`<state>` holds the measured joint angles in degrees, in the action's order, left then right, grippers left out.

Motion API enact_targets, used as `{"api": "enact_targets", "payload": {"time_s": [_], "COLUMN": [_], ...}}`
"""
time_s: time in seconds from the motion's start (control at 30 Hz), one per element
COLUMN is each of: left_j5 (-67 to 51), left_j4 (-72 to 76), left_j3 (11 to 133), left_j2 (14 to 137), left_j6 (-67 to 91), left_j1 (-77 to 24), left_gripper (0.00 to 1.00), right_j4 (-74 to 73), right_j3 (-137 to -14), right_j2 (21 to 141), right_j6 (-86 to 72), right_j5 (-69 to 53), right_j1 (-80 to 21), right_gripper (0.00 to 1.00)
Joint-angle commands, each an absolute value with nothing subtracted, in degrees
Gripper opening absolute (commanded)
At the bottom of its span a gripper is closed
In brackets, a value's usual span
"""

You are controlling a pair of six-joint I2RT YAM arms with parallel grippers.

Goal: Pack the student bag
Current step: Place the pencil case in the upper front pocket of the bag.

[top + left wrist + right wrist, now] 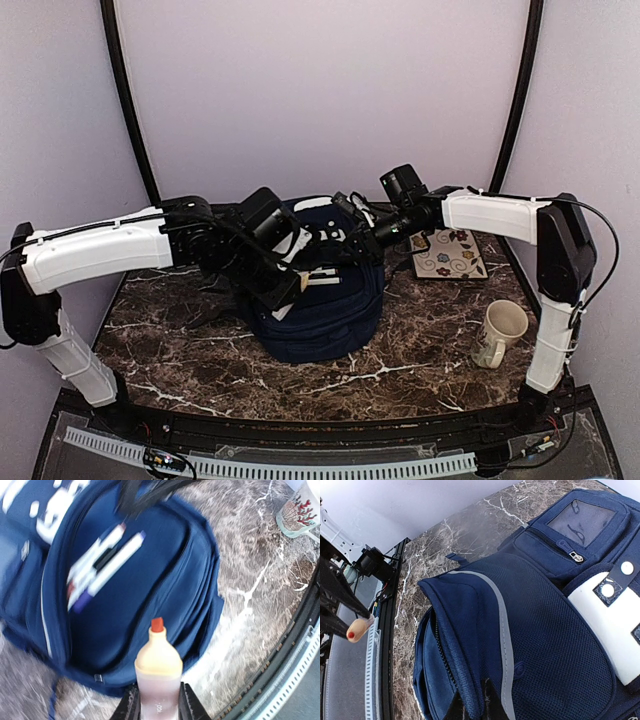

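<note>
Table (420,375): dark veined marble, open surface between bag and near edge.
Student bag (330,320): mid-table; soft navy fabric and mesh, slumped. Opening's rim is pinched tight in right gripper (472,705).
Mug (500,330): cream, glossy, near right edge.
Glue bottle: cream body, orange tip, clamped in left gripper (160,711).

The right claw (474,706) pinches a fold of the student bag (465,610) beside its gaping zip. A mesh panel (555,665), a grey stripe (504,630) and a white patch (605,625) with snaps cover the bag's face. Marbled surface (470,525) lies beyond. To the near left, the left claw (351,624) holds a red-tipped cream bottle (357,629).
</note>
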<state>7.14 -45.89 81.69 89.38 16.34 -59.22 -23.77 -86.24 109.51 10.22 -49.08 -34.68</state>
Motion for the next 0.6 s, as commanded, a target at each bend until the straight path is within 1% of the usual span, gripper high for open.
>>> {"api": "enact_targets", "payload": {"time_s": [0.0, 0.17, 0.37, 0.57], "left_j5": [14.1, 16.9, 24.5, 30.5], "left_j4": [-43.7, -38.8, -38.3, -36.3], "left_j3": [87.1, 88.1, 90.5, 89.6], "left_j2": [94.4, 98.3, 105.0, 108.4], "left_j6": [5.9, -4.1, -14.0, -20.1], "left_j1": [-60.8, -61.0, -62.0, -62.2], "left_gripper": [0.06, 0.06, 0.06, 0.06], "right_j4": [-21.7, -21.8, -22.0, -22.1], "right_j3": [-87.8, -88.0, -88.1, -88.0], "right_j2": [109.3, 108.6, 108.3, 108.3], "right_j6": [8.9, 8.7, 8.5, 8.4], "right_j5": [-53.2, -53.3, -53.5, -53.7], "right_j1": [-34.8, -34.8, -34.8, -34.9], "right_gripper": [0.0, 0.0, 0.0, 0.0]}}
